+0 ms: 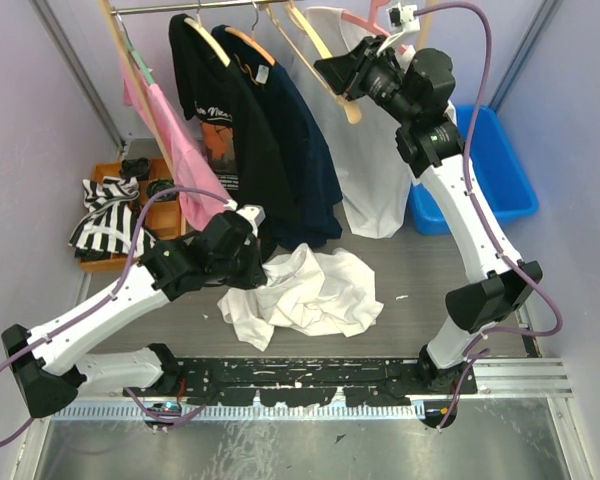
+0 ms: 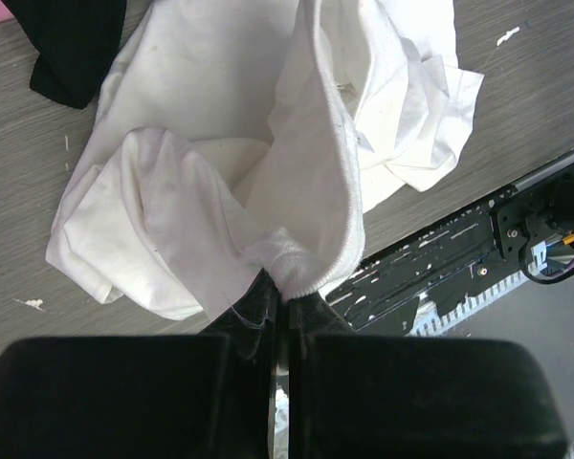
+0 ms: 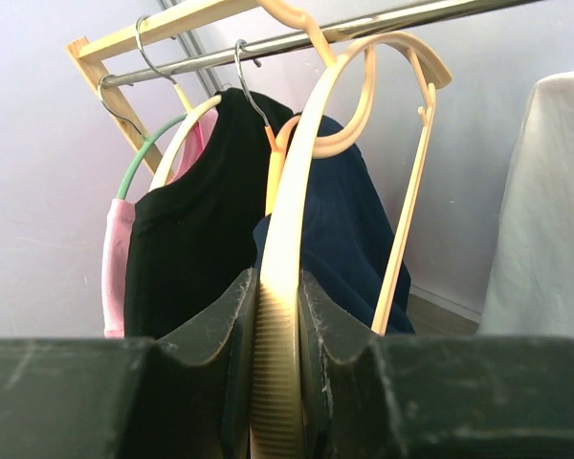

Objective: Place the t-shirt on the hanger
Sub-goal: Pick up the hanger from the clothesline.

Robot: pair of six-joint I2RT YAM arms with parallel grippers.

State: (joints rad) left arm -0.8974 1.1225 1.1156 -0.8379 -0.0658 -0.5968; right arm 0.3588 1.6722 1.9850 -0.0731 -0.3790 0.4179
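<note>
T-shirt [image 2: 201, 143] in left fingers [image 2: 253, 311], hanger [image 3: 277, 287] in right fingers [image 3: 220, 335]

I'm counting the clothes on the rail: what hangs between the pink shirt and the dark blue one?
A black t-shirt with a print on it. Both the top view and the right wrist view show it.

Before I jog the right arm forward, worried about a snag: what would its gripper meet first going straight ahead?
Beyond the hanger clamped in its fingers, the right gripper would probably meet the hanging navy shirt first, the black shirt just beside it; depth is unclear.
</note>
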